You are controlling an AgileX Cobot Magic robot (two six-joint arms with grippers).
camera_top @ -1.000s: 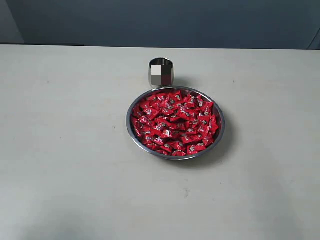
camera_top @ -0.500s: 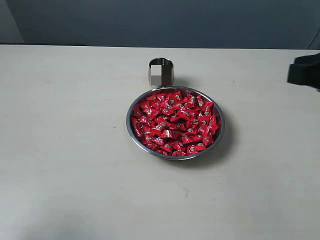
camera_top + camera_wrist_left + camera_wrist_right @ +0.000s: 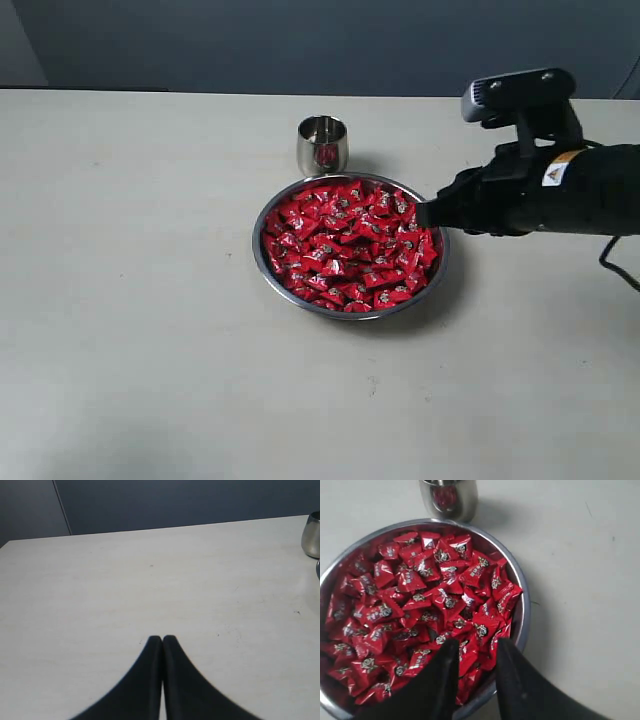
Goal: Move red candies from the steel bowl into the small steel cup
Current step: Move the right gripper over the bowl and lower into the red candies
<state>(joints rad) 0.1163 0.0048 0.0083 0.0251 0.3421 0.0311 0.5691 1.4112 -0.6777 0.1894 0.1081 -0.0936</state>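
Note:
The steel bowl (image 3: 256,250) sits mid-table, heaped with red candies (image 3: 345,245). Just behind it stands the small steel cup (image 3: 321,145), with red mirrored on its side. My right gripper (image 3: 425,212) reaches in from the right and hovers over the bowl's right rim. In the right wrist view this gripper (image 3: 477,647) is open, with its fingertips apart above the candies (image 3: 420,600) by the rim (image 3: 522,615) and nothing held between them. The cup (image 3: 449,497) stands beyond the bowl. My left gripper (image 3: 162,639) is shut and empty over bare table, with the cup (image 3: 312,535) off at the frame's edge.
The pale table (image 3: 130,300) stretches wide on all sides of the bowl. A dark blue wall (image 3: 300,40) stands behind the table's far edge. The black right arm (image 3: 560,190) with its camera mount hangs over the table right of the bowl.
The right arm has come in from the right edge of the exterior view and now reaches to the bowl's right rim. Bowl and cup have not moved.

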